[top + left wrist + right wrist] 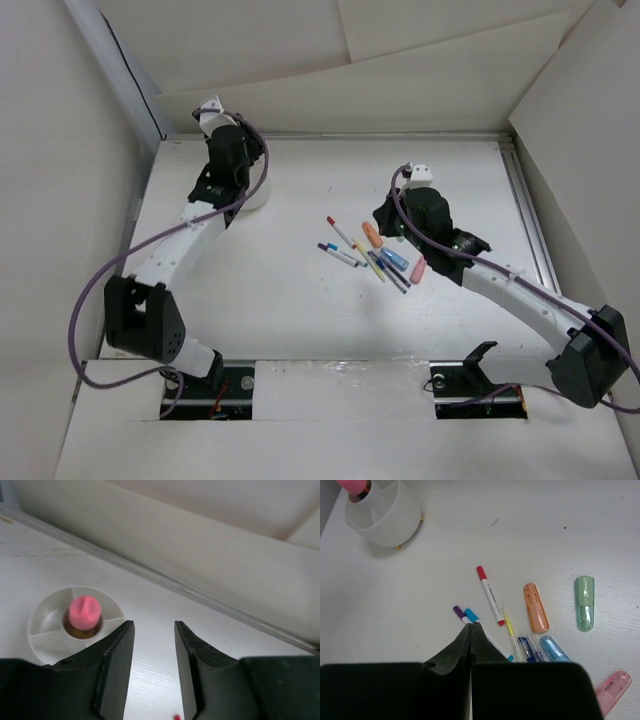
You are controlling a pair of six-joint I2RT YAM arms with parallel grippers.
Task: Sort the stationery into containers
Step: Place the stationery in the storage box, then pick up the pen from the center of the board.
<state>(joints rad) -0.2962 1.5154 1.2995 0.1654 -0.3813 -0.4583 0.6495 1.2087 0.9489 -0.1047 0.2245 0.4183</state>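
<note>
Right gripper (471, 626) had its jaws pressed shut, tips high above the blue-capped pen (471, 615), which slanted away beneath them, not pinched, while the left gripper (153, 624), jaws parted and empty, hovered beside the distant white cup (45, 612).
</note>
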